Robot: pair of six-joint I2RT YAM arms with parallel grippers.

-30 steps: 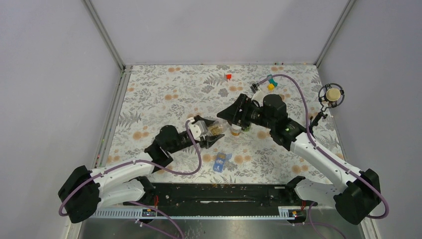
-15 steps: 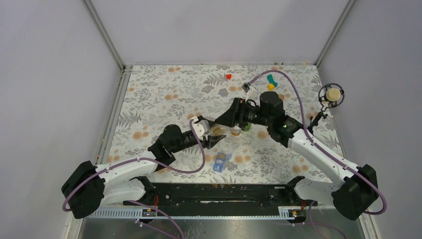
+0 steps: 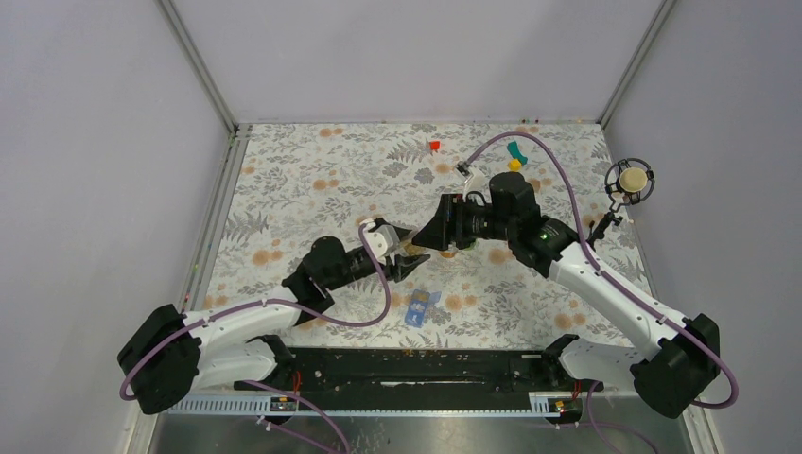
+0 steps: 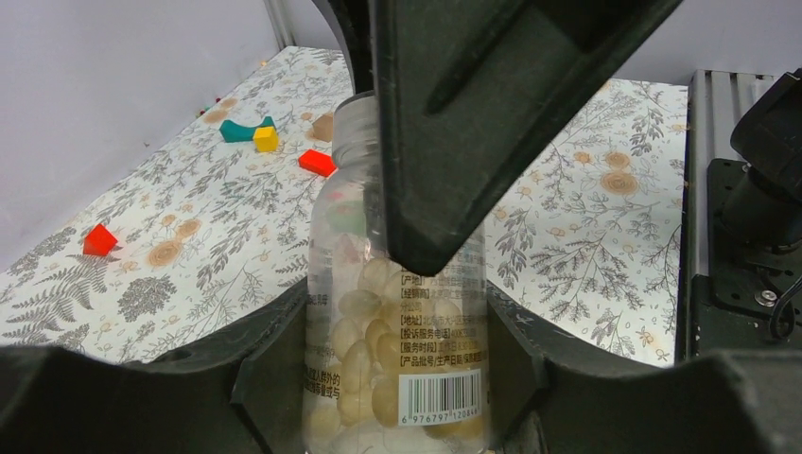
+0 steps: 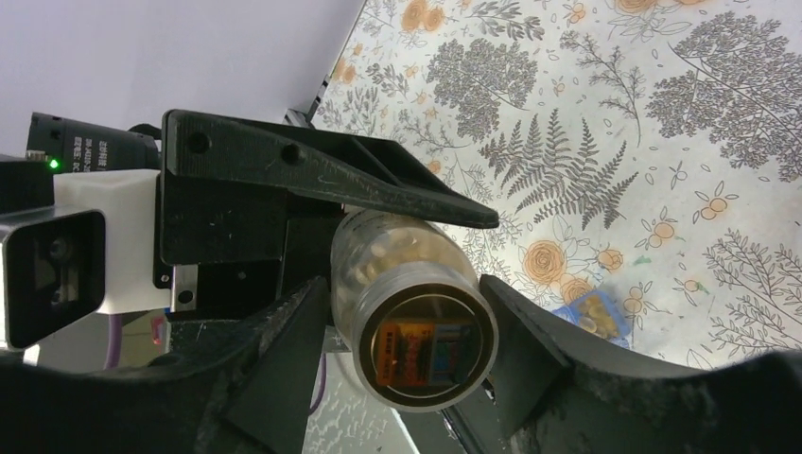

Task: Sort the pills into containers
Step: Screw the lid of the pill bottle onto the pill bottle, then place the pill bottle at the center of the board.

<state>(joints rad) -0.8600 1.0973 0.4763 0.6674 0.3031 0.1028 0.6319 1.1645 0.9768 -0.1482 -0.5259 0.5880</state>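
Observation:
A clear pill bottle (image 4: 378, 312) full of pale yellow pills is gripped by its lower body in my left gripper (image 4: 395, 326), held above the table in mid-view (image 3: 405, 263). My right gripper (image 5: 407, 284) straddles the bottle's top end (image 5: 426, 345), a finger close on each side, with a thin gap on the left. One of its fingers (image 4: 473, 113) hides the bottle's top in the left wrist view. The right gripper (image 3: 427, 241) meets the left one nose to nose. The blue pill box (image 3: 421, 307) lies on the table below them, pills in one compartment (image 5: 594, 315).
A red block (image 3: 434, 146) lies at the back, with teal (image 3: 515, 149) and yellow (image 3: 514, 164) blocks at back right. A round cream object in a black ring (image 3: 631, 180) stands at the right wall. A black rail (image 3: 416, 369) runs along the near edge.
My right gripper has moved slightly toward the near edge and closed in round the bottle's top. My left gripper shifted slightly toward it with the bottle. The pill box has not moved.

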